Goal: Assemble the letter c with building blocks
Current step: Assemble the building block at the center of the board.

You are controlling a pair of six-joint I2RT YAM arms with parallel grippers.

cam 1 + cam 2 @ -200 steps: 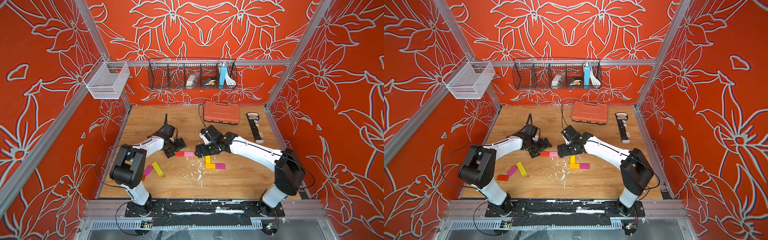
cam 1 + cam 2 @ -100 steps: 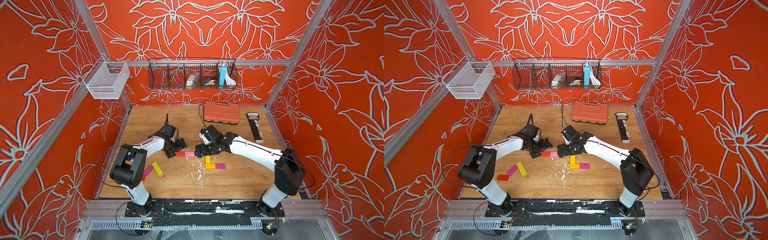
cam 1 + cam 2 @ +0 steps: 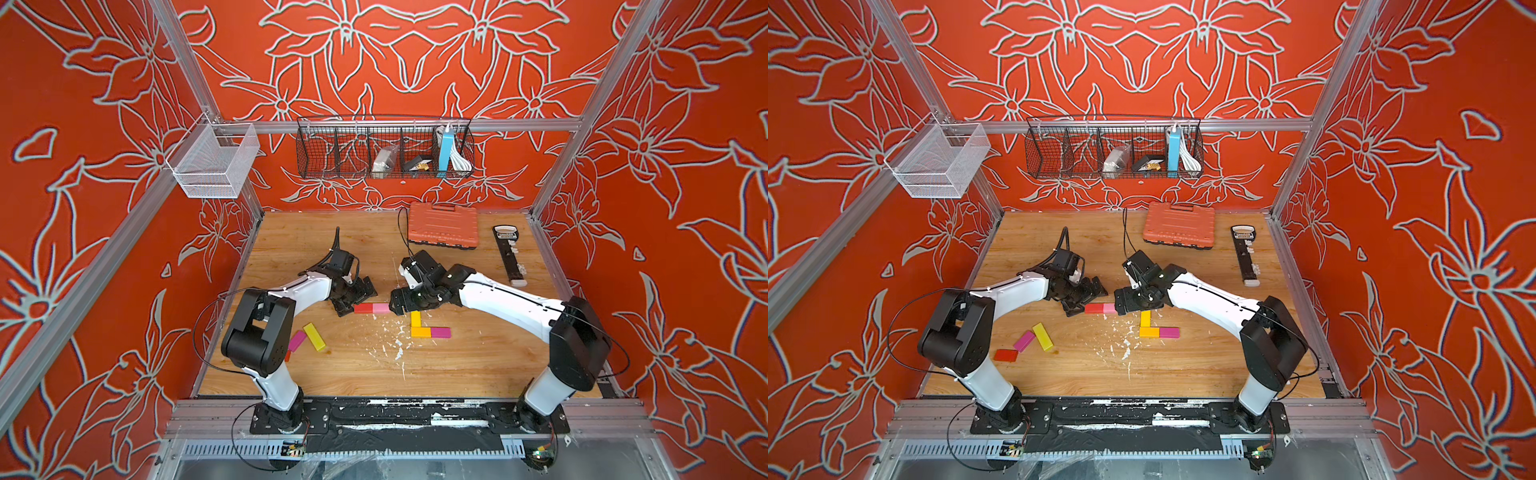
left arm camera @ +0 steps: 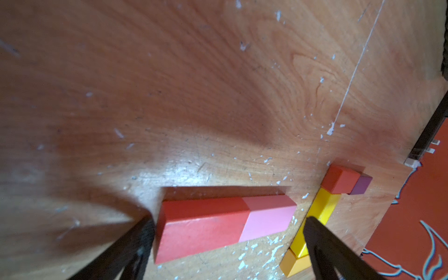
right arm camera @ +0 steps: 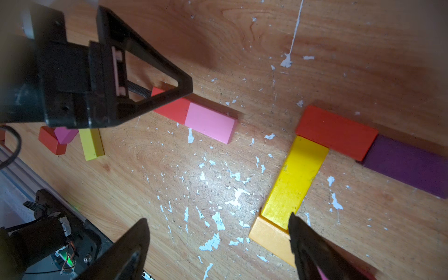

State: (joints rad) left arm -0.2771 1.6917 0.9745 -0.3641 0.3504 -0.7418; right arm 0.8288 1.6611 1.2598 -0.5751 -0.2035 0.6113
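On the table [image 3: 291, 249] in a top view, the red-pink bar [image 3: 372, 308] lies nine-to-three, at the left gripper's [image 3: 358, 299] four o'clock; that low-reaching arm looks nearer. In the left wrist view the bar runs lengthwise between jaws set wide apart. In the right wrist view the right gripper [image 5: 218, 225] gapes empty beside the yellow bar [image 5: 295, 179].

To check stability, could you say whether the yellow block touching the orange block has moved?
No; the yellow block keeps its place against the orange block.
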